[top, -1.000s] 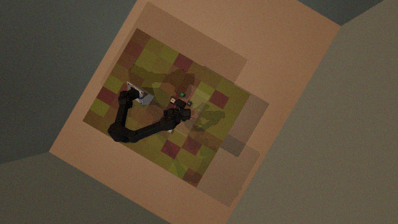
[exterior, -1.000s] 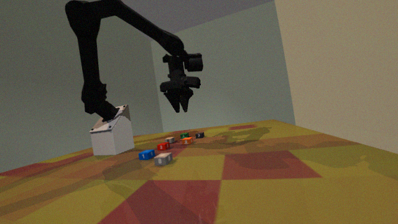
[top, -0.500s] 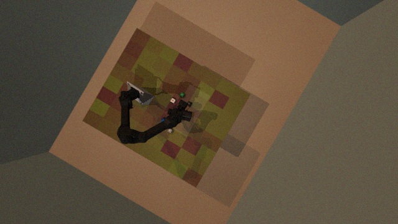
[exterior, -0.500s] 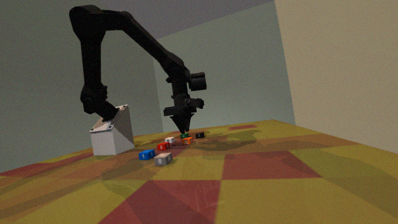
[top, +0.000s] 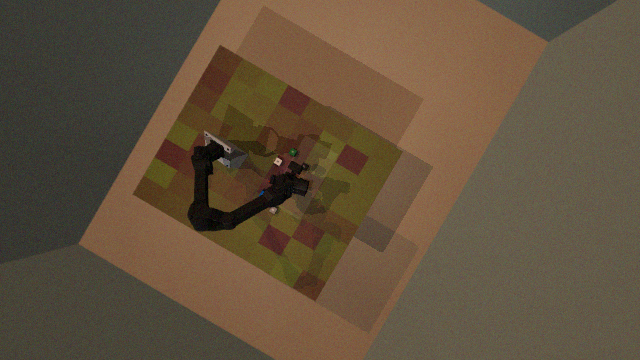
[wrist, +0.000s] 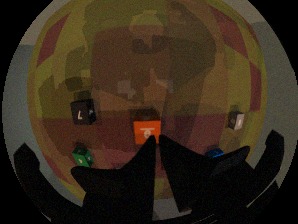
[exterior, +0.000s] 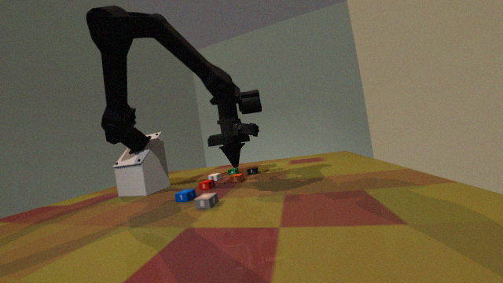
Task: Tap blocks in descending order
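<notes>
My gripper (exterior: 236,167) (wrist: 156,139) is shut, its tips together just above the orange block (exterior: 236,178) (wrist: 141,131) and overlapping its edge in the wrist view. Nothing shows between them; contact is unclear. The orange block's digit looks like an underlined 6 or 9. A black block (top: 305,166) (exterior: 252,170) (wrist: 82,112) seems to show 7. A green block (top: 293,152) (exterior: 233,171) (wrist: 82,157), white block (top: 278,161) (exterior: 214,177), red block (exterior: 207,185), blue block (top: 261,193) (exterior: 185,196) (wrist: 215,153) and grey block (top: 273,210) (exterior: 206,200) (wrist: 236,120) lie around. Fingers hide the red and white blocks in the wrist view.
The arm's pale base (top: 235,156) (exterior: 131,181) stands on the patchwork mat (top: 275,239) (exterior: 334,208), beyond the red and white blocks from the orange one. The arm arches over the mat. Shadows fall across the mat and the surrounding brown surface (top: 190,270).
</notes>
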Controlling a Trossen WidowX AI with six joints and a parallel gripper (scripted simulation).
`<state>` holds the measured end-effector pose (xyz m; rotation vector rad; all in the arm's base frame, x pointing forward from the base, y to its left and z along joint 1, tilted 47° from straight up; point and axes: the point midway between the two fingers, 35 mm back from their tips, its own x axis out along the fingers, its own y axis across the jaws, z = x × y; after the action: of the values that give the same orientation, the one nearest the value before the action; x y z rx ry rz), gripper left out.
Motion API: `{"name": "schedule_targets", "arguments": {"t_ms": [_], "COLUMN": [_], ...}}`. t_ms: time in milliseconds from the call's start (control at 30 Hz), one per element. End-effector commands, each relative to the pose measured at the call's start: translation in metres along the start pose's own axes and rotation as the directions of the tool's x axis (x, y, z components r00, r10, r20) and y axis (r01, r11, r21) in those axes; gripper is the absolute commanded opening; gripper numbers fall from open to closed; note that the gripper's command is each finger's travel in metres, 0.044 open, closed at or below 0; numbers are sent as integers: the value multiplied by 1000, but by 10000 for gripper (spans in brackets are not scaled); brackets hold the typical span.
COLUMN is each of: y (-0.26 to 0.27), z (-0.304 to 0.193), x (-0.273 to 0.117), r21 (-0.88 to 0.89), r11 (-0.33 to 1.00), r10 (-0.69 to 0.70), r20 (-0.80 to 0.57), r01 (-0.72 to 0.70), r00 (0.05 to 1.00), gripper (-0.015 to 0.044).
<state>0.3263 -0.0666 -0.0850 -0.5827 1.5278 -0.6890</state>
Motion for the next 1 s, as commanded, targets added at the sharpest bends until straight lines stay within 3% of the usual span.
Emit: {"name": "schedule_targets", "arguments": {"t_ms": [0,667,767,967], "y": [0,-1,0,1], "z": [0,-1,0,1], "x": [4,29,2,-14], "r21": [-4,-5,-4,-5], "r11": [1000,1000,1000,1000], "r10": [-3,-4,-2,0], "r20": [0,0,1,1], "r01": [3,4,2,0], "r00": [1000,1000,1000,1000], "gripper": [20,20,20,20]}}
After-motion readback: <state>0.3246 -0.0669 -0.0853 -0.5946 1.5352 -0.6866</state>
